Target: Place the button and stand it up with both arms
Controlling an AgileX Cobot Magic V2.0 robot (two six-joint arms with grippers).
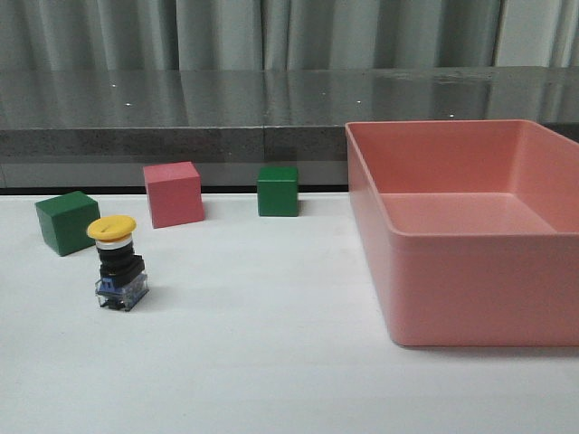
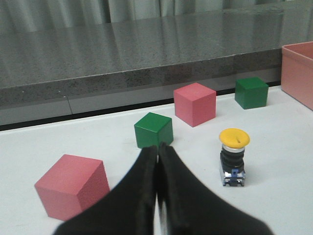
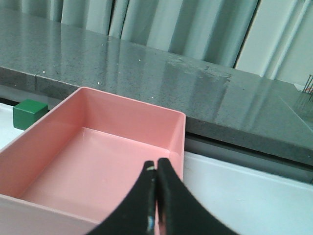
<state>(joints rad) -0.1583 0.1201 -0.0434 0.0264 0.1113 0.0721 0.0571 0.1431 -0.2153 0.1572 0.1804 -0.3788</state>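
The button [image 1: 118,264] stands upright on the white table at the left, yellow cap up, black body on a clear bluish base. It also shows in the left wrist view [image 2: 234,155]. My left gripper [image 2: 157,149] is shut and empty, apart from the button and back from a green cube [image 2: 154,129]. My right gripper [image 3: 156,165] is shut and empty, above the near rim of the pink bin [image 3: 93,147]. Neither arm shows in the front view.
A large empty pink bin [image 1: 470,271] fills the right side. A green cube [image 1: 66,221], a pink cube [image 1: 173,193] and a second green cube [image 1: 277,190] stand behind the button. Another pink cube [image 2: 72,186] sits near my left gripper. A grey ledge runs along the back.
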